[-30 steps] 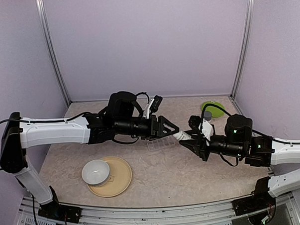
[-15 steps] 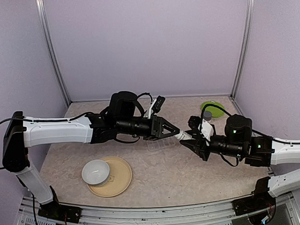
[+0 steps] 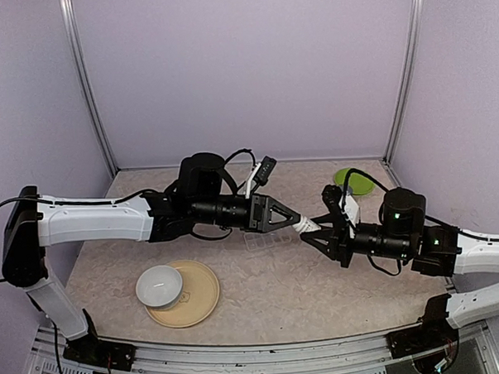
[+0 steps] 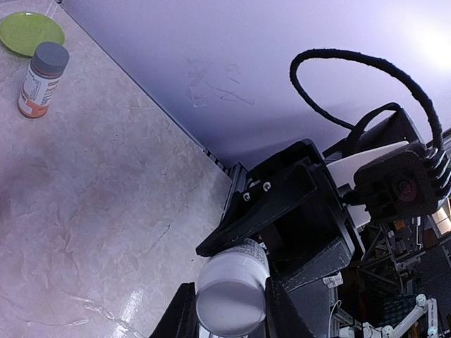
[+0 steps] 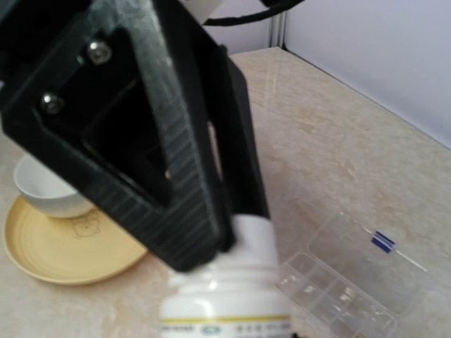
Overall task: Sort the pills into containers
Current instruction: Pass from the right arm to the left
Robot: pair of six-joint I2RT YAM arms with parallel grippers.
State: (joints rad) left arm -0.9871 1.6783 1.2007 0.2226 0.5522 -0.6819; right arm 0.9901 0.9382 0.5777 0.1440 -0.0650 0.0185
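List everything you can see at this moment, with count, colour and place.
white bottle: one, white, held above the table between both grippers
pill box: one, clear, on the table under the grippers
pills: none that I can make out
bowl: one, white, on the plate's left side
plate: one, yellow, near left of the table
green dish: one, green, far right corner
orange-labelled bottle: one, grey cap, upright near the green dish
table: one, beige marbled
left gripper: black, closed on the white bottle's cap
right gripper: black, shut on the white bottle's body
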